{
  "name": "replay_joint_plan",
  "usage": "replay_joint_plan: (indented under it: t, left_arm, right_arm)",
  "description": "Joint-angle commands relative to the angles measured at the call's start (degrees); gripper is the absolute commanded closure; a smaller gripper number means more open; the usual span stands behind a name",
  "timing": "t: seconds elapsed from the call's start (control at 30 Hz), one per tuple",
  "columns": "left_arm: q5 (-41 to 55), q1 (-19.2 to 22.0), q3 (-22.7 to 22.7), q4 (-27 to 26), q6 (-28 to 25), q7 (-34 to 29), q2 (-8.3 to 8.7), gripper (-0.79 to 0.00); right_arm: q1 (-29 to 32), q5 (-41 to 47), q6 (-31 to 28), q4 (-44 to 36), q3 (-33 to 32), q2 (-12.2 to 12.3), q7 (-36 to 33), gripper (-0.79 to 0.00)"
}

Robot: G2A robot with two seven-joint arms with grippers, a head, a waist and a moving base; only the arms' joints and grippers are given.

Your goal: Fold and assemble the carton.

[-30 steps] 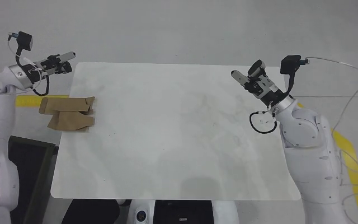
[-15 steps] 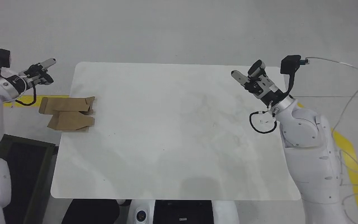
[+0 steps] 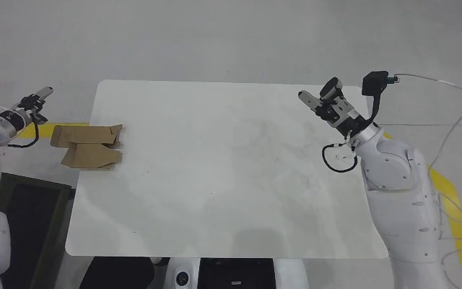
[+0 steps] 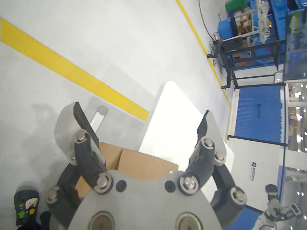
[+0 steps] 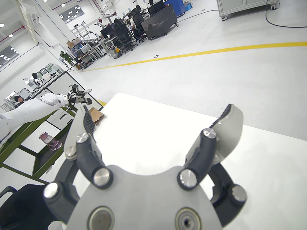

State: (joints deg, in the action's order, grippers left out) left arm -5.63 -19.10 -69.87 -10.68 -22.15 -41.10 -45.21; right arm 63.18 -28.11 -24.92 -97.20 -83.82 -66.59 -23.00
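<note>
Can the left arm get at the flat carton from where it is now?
Probably yes. The left gripper hangs open just off the table edge beside the flat carton, which overhangs that edge, with nothing lying on it or between them.

My left gripper point(image 4: 142, 110) is beside the carton point(image 4: 141, 162). My left arm point(image 3: 9, 126) is cut off by the edge.

White arm shells point(image 3: 393, 170), black cables point(image 3: 324, 155); right claw point(image 5: 157, 111) grey-plated, black links, silver screws.

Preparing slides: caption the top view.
Brown carton overhangs the table's left edge; left gripper and right gripper hang apart from it, jaws open.
</note>
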Motion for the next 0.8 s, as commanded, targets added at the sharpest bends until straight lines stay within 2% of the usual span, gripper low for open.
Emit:
replay_joint_plan:
  t: [0.0,0.2,0.3,0.57,0.73,0.77]
  left_arm:
    - [0.9,-0.4,-0.3,0.4,1.3,-1.2,-0.05,-0.785]
    - [-2.4,-1.4,0.8,0.5,5.4,-2.5,0.23,-0.785]
    - [-0.5,-1.7,-0.1,1.4,6.4,-4.1,0.42,-0.785]
    - [-0.6,-3.2,-0.4,1.0,6.9,-10.1,1.20,-0.785]
    - [-1.4,-3.7,-0.2,0.5,6.7,-11.7,1.49,-0.785]
    - [-1.5,-3.8,-0.2,0.4,6.7,-11.8,1.50,-0.757]
  right_arm:
    - [0.0,0.0,0.0,0.0,0.0,0.0,0.0,-0.785]
    - [0.0,0.0,0.0,0.0,0.0,0.0,0.0,-0.785]
    - [0.0,0.0,0.0,0.0,0.0,0.0,0.0,-0.785]
    - [0.0,0.0,0.0,0.0,0.0,0.0,0.0,-0.785]
    - [0.0,0.0,0.0,0.0,0.0,0.0,0.0,-0.785]
    - [0.0,0.0,0.0,0.0,0.0,0.0,0.0,-0.785]
